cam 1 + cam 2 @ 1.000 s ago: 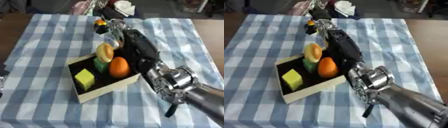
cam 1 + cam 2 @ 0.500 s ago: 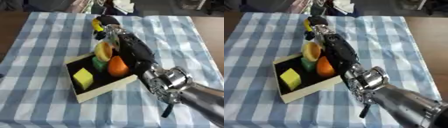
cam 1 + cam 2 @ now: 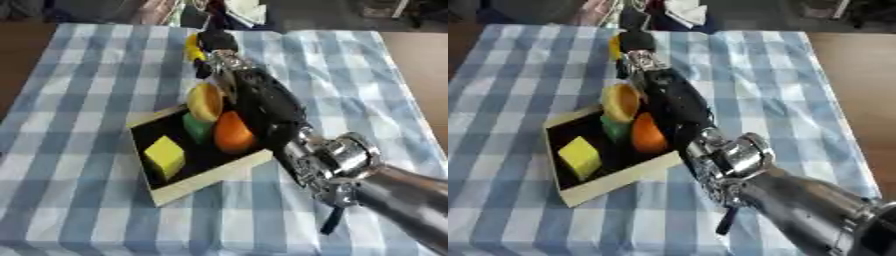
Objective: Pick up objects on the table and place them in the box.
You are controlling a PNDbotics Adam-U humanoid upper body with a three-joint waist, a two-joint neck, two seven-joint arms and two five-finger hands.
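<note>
**Right arm extended over box; hand at far table edge with yellow object**

Left eye view: The table (image 3: 87,60), covered in a blue-and-white checked cloth, fills most of the frame. Open cloth lies to the left of the box (image 3: 210,172) and along the near edge; the right side is largely taken up by the right arm, which runs diagonally from the lower right corner to the far edge. The box sits near the table's middle, askew, with a pale rim and a dark floor. Inside it are a yellow cube (image 3: 164,156) at the near left, a green piece (image 3: 196,127) in the middle, an orange rounded object (image 3: 233,132) touching the arm's side, and a yellow round piece (image 3: 205,101) leaning at the far corner. The right hand (image 3: 217,42) is beyond the box, close to the far table edge, with a yellow object (image 3: 191,47) against its left side. Whether the fingers are curled round it cannot be told.

Right eye view: Same layout. Clutter (image 3: 684,12) lies just past the far edge, directly behind the hand. The right strip of cloth is open as far as the bare wooden table top (image 3: 855,75).
</note>
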